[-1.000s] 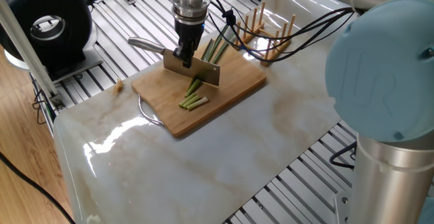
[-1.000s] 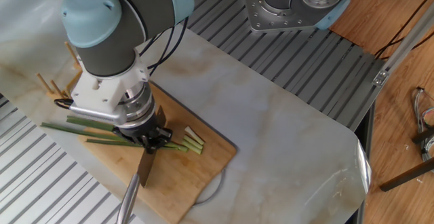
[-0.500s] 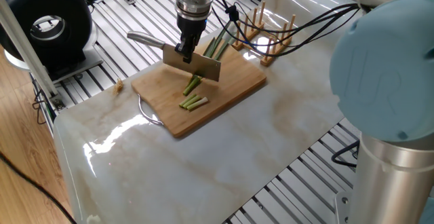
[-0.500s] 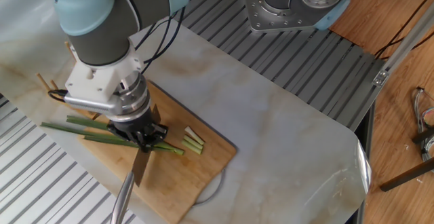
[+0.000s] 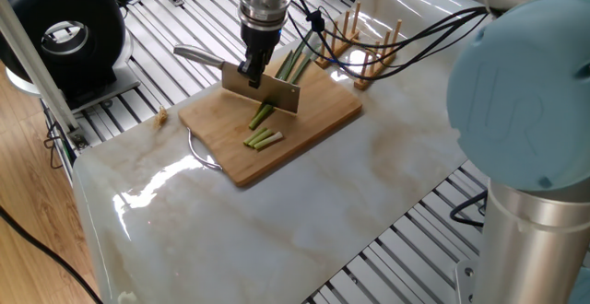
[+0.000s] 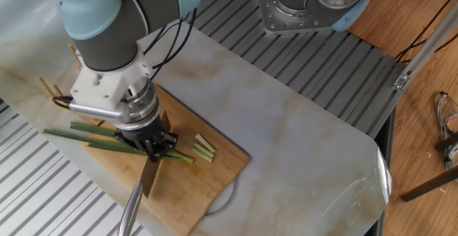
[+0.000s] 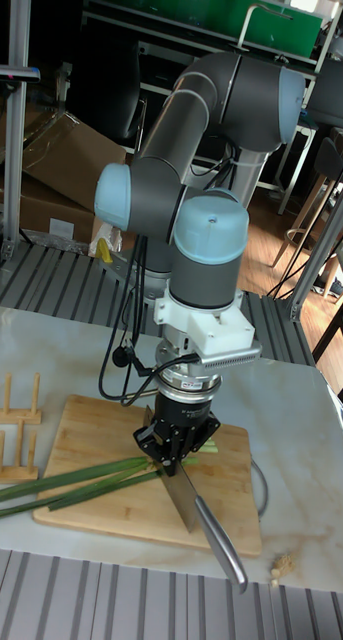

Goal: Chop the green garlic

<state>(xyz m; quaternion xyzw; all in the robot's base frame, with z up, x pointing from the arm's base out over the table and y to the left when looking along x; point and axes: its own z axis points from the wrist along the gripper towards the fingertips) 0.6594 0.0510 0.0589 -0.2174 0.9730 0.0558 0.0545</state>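
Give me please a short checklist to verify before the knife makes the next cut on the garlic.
1. Claw shut on the knife: ok.
2. Blade above the cutting board, not outside it: ok.
3. Green garlic stalks lying across the board under the blade: ok.
4. Cut pieces away from the blade path: ok, they lie apart near the board's front edge.
5. Blade edge raised off the stalks: cannot tell, the views do not show the gap clearly.
6. Wooden peg rack clear of the claw: ok, it stands beyond the board.
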